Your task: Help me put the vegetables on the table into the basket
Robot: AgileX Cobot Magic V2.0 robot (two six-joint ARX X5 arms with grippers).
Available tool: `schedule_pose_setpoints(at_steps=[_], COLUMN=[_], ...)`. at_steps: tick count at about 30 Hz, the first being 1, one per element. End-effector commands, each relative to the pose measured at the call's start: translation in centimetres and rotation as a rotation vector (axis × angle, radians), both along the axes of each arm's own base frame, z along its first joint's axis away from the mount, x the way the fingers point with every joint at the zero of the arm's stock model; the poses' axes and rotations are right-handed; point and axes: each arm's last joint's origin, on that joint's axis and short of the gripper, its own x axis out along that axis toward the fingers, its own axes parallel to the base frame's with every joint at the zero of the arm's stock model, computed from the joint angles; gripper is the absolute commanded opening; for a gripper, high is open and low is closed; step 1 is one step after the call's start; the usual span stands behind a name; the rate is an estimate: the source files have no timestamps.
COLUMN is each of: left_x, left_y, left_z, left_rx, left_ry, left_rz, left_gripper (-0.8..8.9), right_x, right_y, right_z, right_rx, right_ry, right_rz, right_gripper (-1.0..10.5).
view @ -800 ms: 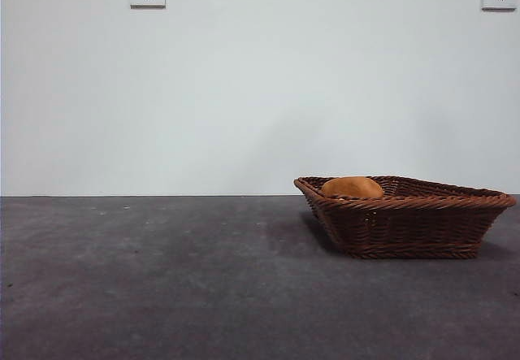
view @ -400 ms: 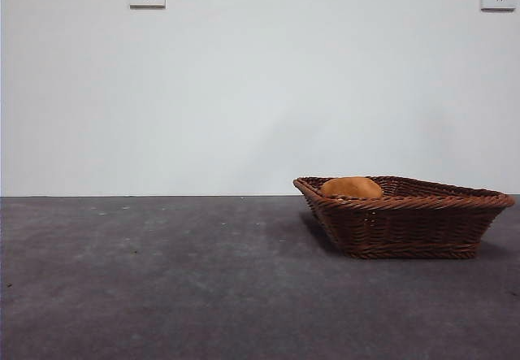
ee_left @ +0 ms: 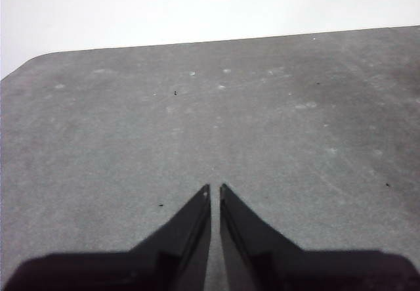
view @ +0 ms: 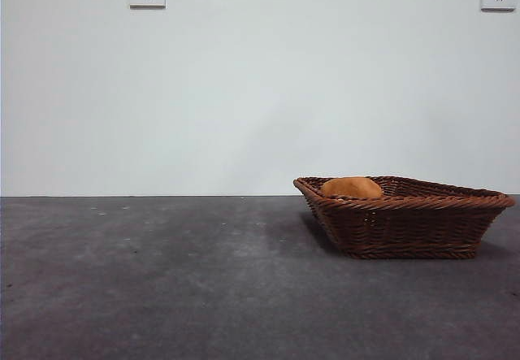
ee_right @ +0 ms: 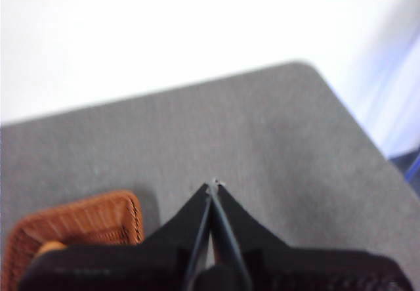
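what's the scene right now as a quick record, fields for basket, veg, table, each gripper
basket: brown wicker basket standing on the table, right of middle in the front view
potato: orange-brown potato lying inside the basket, top showing above the rim
other vegetables: none visible in any view
left gripper: left gripper above bare table, jaws shut, holding nothing
right gripper: right gripper above the table beside the basket's corner, jaws shut, holding nothing
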Motion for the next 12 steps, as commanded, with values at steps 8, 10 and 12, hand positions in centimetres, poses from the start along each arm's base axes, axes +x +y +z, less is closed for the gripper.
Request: schedule_pose_setpoints(at_steps=[8,10,12], left_x=[0.1,0.1,0.1], left_y=[0.0,0.0,0.0], left_z=[-0.2,-0.2,-0.2], left_rx=[-0.003,-0.003,-0.003], left_ry=[0.002,0.002,0.002], left_rz=[-0.003,-0.003,-0.003], left_gripper=[0.28,0.28,0.28], right_x=[-7.8,-8.8,-10.0], right_y=[-0.2,-0.3,-0.4], right_z=[-3.0,-4.8,-7.0], right_rx=[-0.151,-0.166,-0.174], right_ry=[-0.098,-0.089,-0.052], right_rz=[-0.103,-0.151,-0.172], right_gripper=[0.0,0.0,0.0])
